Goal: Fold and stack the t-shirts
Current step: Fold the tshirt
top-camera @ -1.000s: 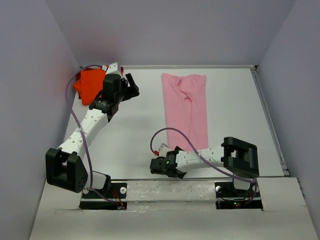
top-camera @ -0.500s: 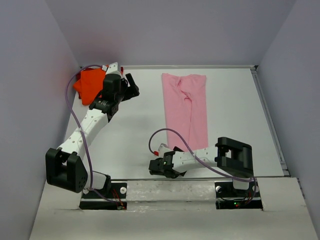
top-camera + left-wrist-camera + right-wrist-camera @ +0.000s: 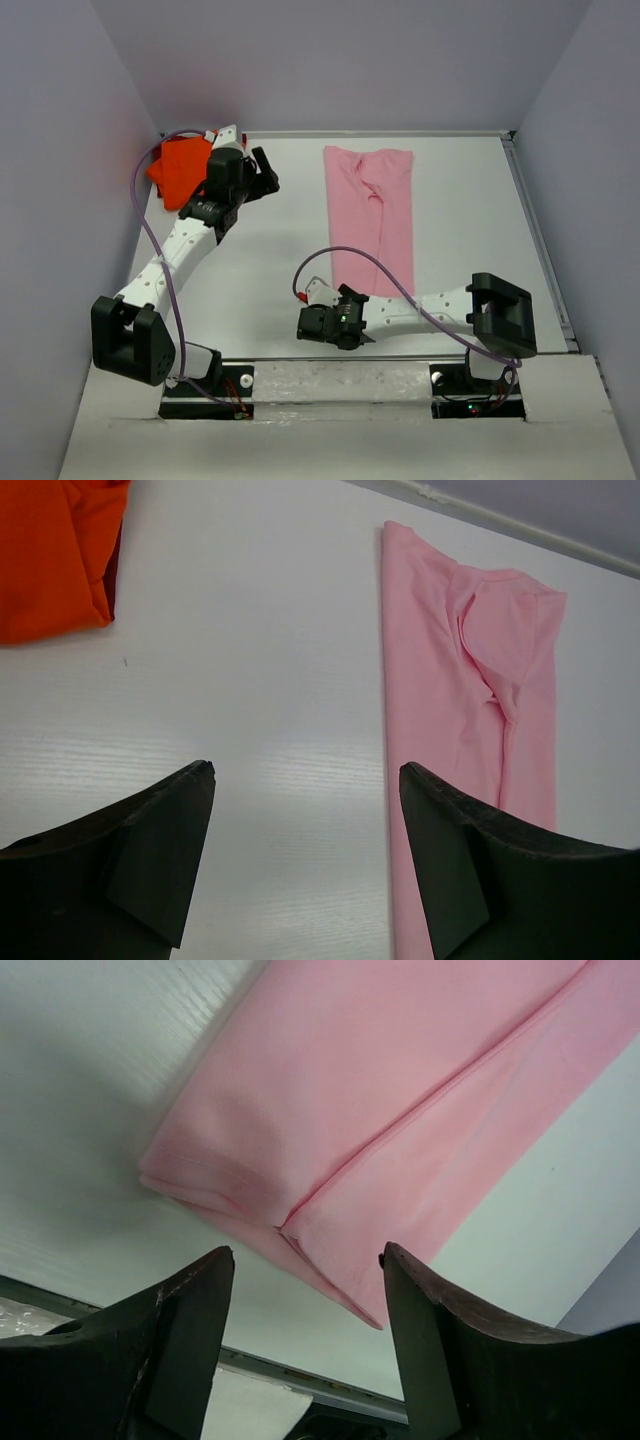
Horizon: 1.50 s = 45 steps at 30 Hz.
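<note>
The light pink t-shirt (image 3: pixel 372 215) lies as a long folded strip up the middle right of the table; it also shows in the wrist views (image 3: pixel 455 690) (image 3: pixel 380 1090). My right gripper (image 3: pixel 312 326) (image 3: pixel 306 1251) hovers open just short of its near end, the shirt's corner lying between the fingers untouched. The bright orange t-shirt (image 3: pixel 178 166) (image 3: pixel 48 560) is bunched at the back left, with a dark red edge (image 3: pixel 113 572) showing under it. My left gripper (image 3: pixel 264 172) (image 3: pixel 305 769) stands open over bare table between the orange and pink shirts.
Grey walls close the table on the left, back and right. A raised rail (image 3: pixel 300 1380) runs along the near edge right behind the right gripper. Purple cables (image 3: pixel 150 240) loop off both arms. White tabletop (image 3: pixel 280 240) lies between the shirts.
The right arm's elbow swung out to the right and its wrist turned, the gripper staying by the pink shirt's near end. The left arm and the shirts have not moved.
</note>
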Motion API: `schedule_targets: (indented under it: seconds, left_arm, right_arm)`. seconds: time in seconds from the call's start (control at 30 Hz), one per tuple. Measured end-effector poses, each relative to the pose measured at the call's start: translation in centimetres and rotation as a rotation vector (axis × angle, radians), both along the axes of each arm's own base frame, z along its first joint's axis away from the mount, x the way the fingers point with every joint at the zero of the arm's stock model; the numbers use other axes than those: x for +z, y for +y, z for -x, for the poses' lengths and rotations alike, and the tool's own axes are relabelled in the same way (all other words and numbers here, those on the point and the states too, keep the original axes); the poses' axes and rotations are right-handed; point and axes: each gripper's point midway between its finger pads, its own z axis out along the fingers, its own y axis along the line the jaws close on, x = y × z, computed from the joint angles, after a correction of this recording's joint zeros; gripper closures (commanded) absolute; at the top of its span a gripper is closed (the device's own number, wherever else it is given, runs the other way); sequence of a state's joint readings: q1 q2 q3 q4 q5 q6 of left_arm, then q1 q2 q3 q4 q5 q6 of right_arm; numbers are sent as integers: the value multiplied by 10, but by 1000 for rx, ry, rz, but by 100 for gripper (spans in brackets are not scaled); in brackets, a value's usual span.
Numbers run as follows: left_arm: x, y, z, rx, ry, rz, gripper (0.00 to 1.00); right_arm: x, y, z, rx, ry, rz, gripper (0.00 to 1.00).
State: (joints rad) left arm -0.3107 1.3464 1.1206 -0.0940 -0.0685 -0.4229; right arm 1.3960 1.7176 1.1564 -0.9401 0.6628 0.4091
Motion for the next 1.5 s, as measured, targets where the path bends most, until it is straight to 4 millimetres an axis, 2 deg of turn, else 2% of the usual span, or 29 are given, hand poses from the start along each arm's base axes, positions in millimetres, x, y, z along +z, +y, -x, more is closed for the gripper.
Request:
schedule_targets:
  seconds: [0.17,0.37,0.47,0.57,0.6,0.63,0.67,0.77,0.83,0.97,1.0,1.07,1.17,1.23,1.33,1.4,1.5]
  left_arm:
    - [0,-3,1,-2,-2,-10,16]
    - [-1,-3,2,3,-3,-20,16]
    - [-1,-1,1,13,-2,-25,16]
    - [1,4,2,37,-9,-34,16]
    - [1,6,3,46,-14,-37,16]
    - [2,9,5,56,-17,-40,16]
    - [4,10,6,61,-22,-42,16]
    - [12,14,8,78,-45,-41,16]
    - [14,14,9,80,-50,-41,16]
    - [13,15,9,82,-48,-42,16]
    - [13,15,9,82,-49,-42,16]
    - [13,15,9,82,-47,-43,16]
    - [12,13,9,78,-46,-43,16]
    - [12,13,10,77,-46,-43,16]
    - [12,12,10,75,-46,-43,16]
    - [12,13,10,76,-46,-44,16]
    - [12,13,10,75,-46,-44,16]
  right_arm:
    - [-5,8,5,24,44,-25,33]
    - [0,4,12,39,75,-57,28]
    - [18,2,5,15,42,-131,28]
    - [51,1,-21,-61,-23,-302,28]
    - [59,1,-30,-87,-39,-351,28]
    - [75,-2,-50,-142,-65,-451,28]
    - [82,-5,-61,-173,-83,-495,27]
    - [93,-24,-107,-294,-149,-566,27]
    - [85,-29,-122,-326,-156,-555,28]
    - [52,-31,-162,-380,-103,-540,28]
    - [46,-34,-176,-402,-82,-549,28]
    - [46,-33,-207,-430,-70,-591,28]
    - [62,-27,-258,-438,-91,-667,28]
    - [86,-18,-303,-424,-133,-738,28]
    - [112,-12,-353,-402,-180,-826,28]
    - [119,-13,-377,-394,-198,-855,28]
    - [110,-18,-410,-405,-204,-868,28]
